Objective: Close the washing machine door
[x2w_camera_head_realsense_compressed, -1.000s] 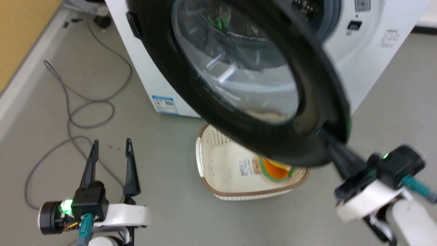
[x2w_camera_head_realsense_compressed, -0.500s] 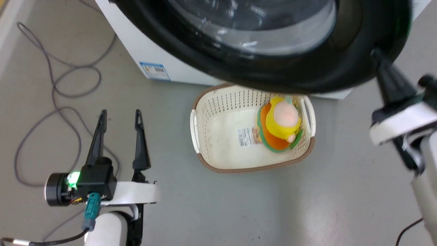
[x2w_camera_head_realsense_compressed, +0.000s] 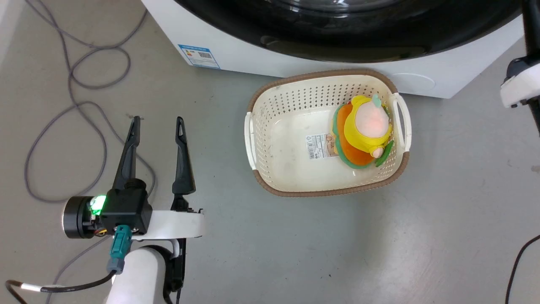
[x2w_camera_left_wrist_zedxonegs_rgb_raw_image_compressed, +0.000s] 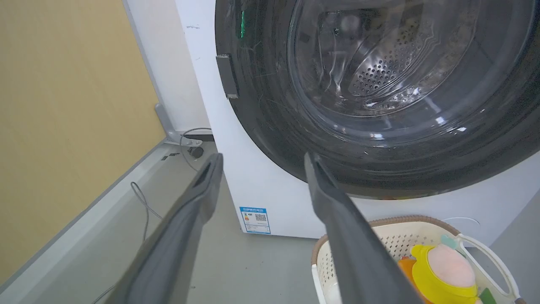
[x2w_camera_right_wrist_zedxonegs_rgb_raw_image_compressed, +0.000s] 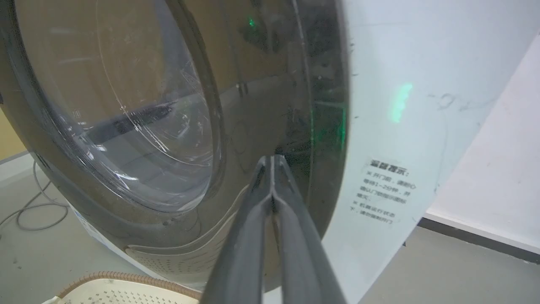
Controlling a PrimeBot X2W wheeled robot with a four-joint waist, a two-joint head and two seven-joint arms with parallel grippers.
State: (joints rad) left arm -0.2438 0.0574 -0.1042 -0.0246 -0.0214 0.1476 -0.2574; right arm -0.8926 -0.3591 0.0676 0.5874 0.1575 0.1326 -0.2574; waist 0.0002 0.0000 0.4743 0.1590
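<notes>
Pinching together on nothing, the right gripper (x2w_camera_right_wrist_zedxonegs_rgb_raw_image_compressed: 273, 159) pointed at the door (x2w_camera_right_wrist_zedxonegs_rgb_raw_image_compressed: 126, 126) rim, mid-frame; the door lay flush against the washer (x2w_camera_right_wrist_zedxonegs_rgb_raw_image_compressed: 392, 63), upper frame; lower left, the left gripper (x2w_camera_head_realsense_compressed: 158, 119) stood apart

Washing machine door (x2w_camera_right_wrist_zedxonegs_rgb_raw_image_compressed: 177, 126), previously swung open, now lies flush against the washing machine (x2w_camera_right_wrist_zedxonegs_rgb_raw_image_compressed: 392, 63), directly ahead of the right end effector (x2w_camera_right_wrist_zedxonegs_rgb_raw_image_compressed: 273, 158).

Grey floor (x2w_camera_head_realsense_compressed: 295, 253) with the white washing machine (x2w_camera_head_realsense_compressed: 236, 55), a cream basket (x2w_camera_head_realsense_compressed: 295, 95) and loose grey cable (x2w_camera_head_realsense_compressed: 128, 63).
</notes>
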